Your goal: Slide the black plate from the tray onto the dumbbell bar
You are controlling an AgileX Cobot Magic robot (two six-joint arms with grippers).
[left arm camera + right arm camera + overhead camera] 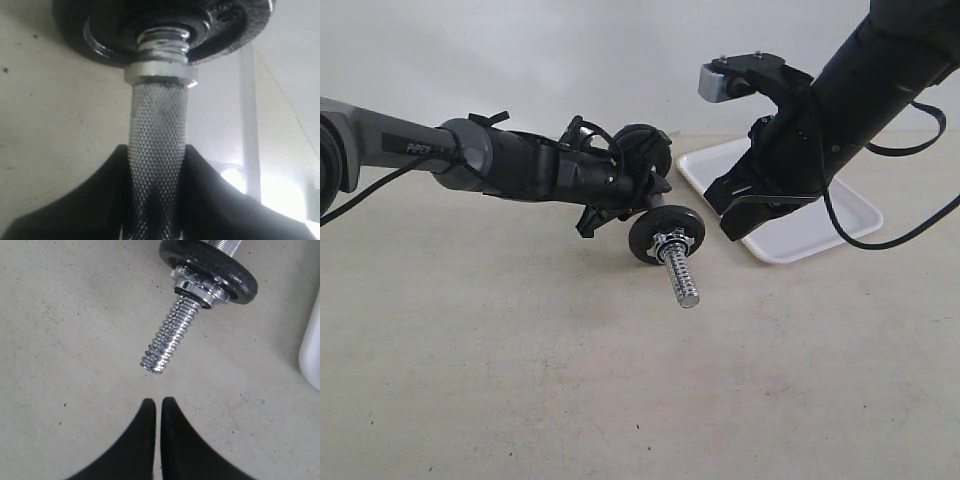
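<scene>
We are looking across a pale beige tabletop (520,390), lightly speckled and scuffed, that is running back to a plain whitish wall (570,60). The white tray (845,215) is lying at the back right of the surface. The right arm is covering its near-left part, and the part we are seeing is showing only bare white plastic. The black plate (650,245) is sitting on the dumbbell bar (682,278), off the tray and just left of it, with a chrome collar nut (665,241) lying against its outer face. A second black disc (645,150) is showing at the bar's far end. The left gripper (156,155) is clamping the bar's knurled middle and holding it above the table. The right gripper (158,401) is hovering over the tabletop just off the threaded end, its fingers pressed together on nothing.
</scene>
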